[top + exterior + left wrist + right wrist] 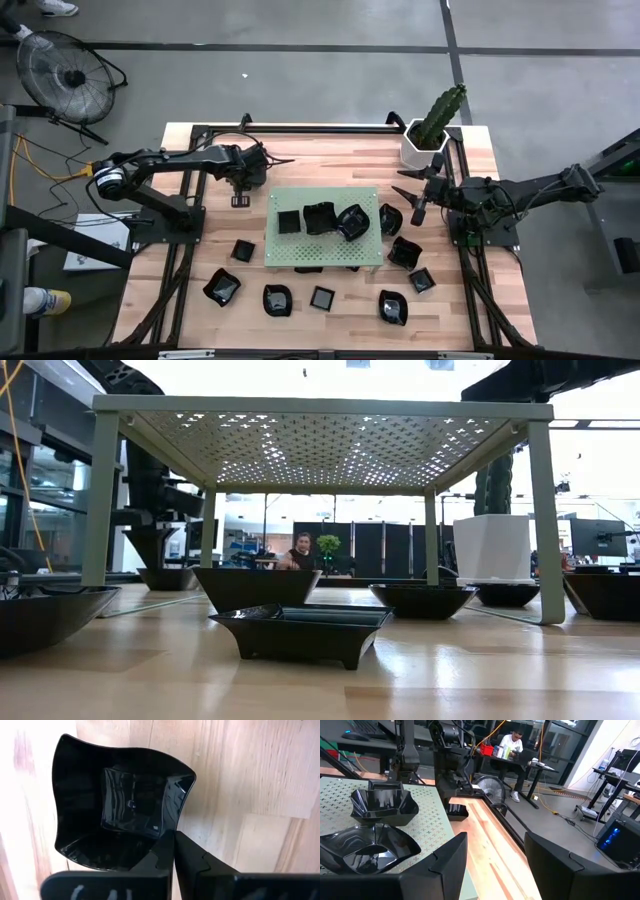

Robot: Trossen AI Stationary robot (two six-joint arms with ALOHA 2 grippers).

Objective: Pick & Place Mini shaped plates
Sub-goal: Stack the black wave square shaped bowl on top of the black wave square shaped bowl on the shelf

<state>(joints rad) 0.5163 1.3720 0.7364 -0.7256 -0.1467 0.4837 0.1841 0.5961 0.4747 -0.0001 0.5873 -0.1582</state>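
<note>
Green board (322, 232): three plates (318, 218) already placed on top; fourth on table just off its right edge. About ten plates left on table (200, 310), mostly in front of and right of board.

Left gripper (241, 190): pressed together on rim of square plate (120, 805), back-left of board.

Right gripper (418, 192): spread, nothing held, hovers near pot (424, 147).

No readable text or labels anywhere.
</note>
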